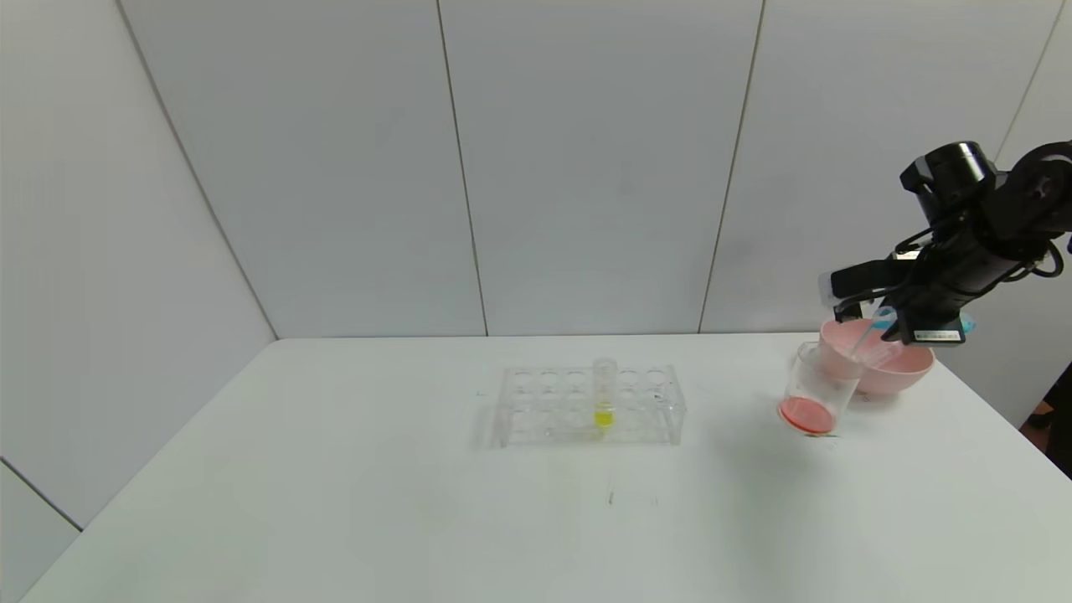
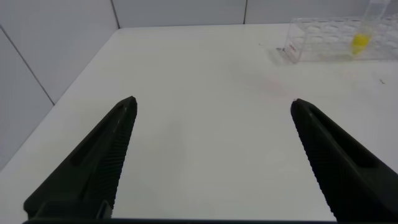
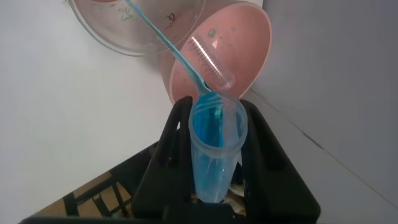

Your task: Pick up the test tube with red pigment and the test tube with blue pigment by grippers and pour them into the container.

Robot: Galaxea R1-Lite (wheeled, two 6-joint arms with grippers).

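Observation:
My right gripper (image 1: 878,328) (image 3: 214,107) is shut on the test tube with blue pigment (image 1: 885,316) (image 3: 214,149). It holds the tube tilted, mouth down, above the container (image 1: 812,389) (image 3: 102,31). A thin blue stream (image 3: 161,37) runs from the tube's mouth into this clear beaker, which has red liquid in its bottom. No tube with red liquid shows. A clear empty tube (image 3: 211,59) lies in the pink bowl (image 1: 909,364) (image 3: 249,37). My left gripper (image 2: 212,107) is open and empty over bare table, out of the head view.
A clear tube rack (image 1: 536,410) (image 2: 323,37) stands mid-table with a yellow-liquid tube (image 1: 604,394) (image 2: 360,37) in it. The pink bowl sits right behind the beaker near the table's far right corner. A wall runs close behind.

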